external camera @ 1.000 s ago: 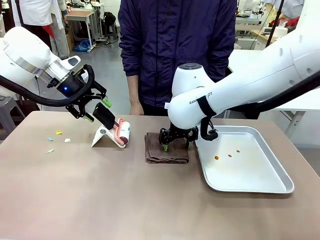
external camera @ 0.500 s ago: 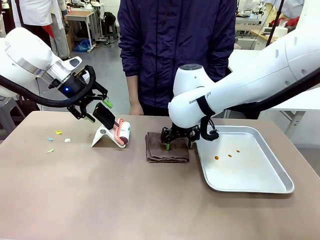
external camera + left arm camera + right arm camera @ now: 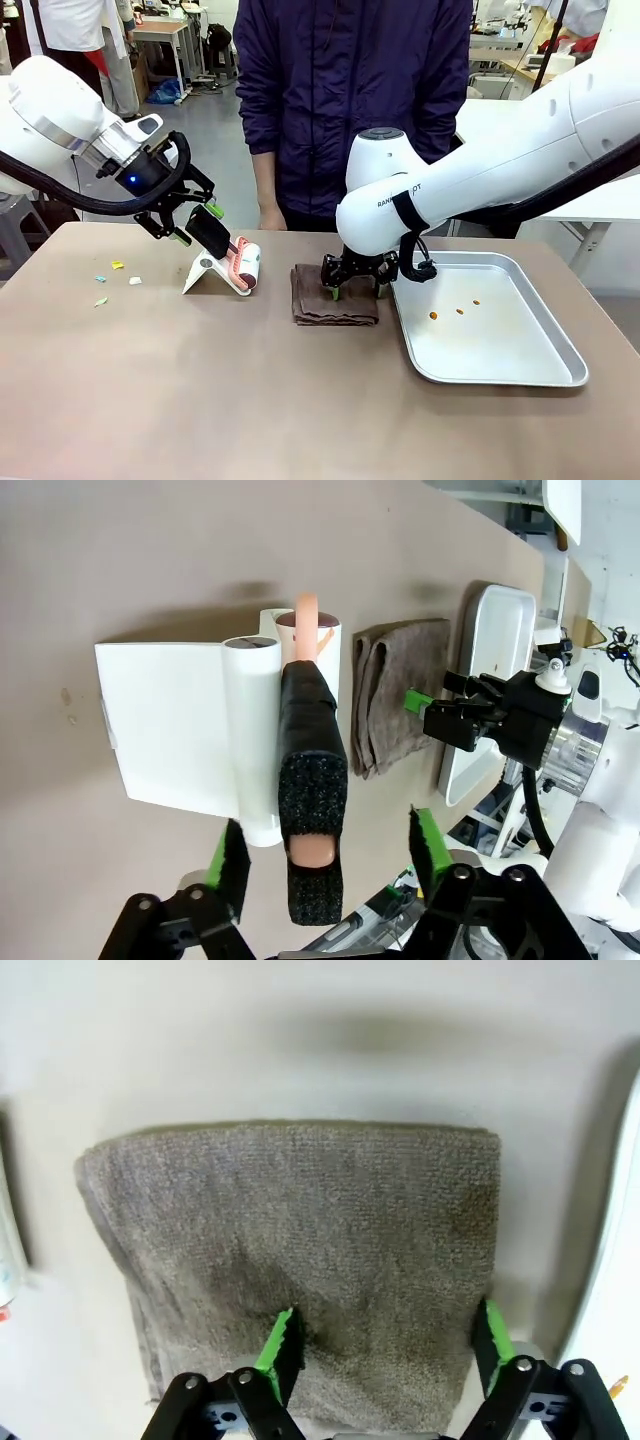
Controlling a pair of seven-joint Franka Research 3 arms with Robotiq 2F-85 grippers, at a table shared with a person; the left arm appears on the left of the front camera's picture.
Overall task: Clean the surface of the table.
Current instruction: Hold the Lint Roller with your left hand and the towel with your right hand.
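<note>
Step, I judge: cloth pickup. My right end effector (image 3: 356, 291) spread wide, cloth (image 3: 335, 312) directly beneath; next I'd pinch it, then wipe the table (image 3: 200, 400).

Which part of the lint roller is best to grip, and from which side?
Grip the black foam handle, not the roll. It slants up out of the white stand, free on both sides, so come from its upper end, a finger on each side, as the open left gripper stands.
</note>
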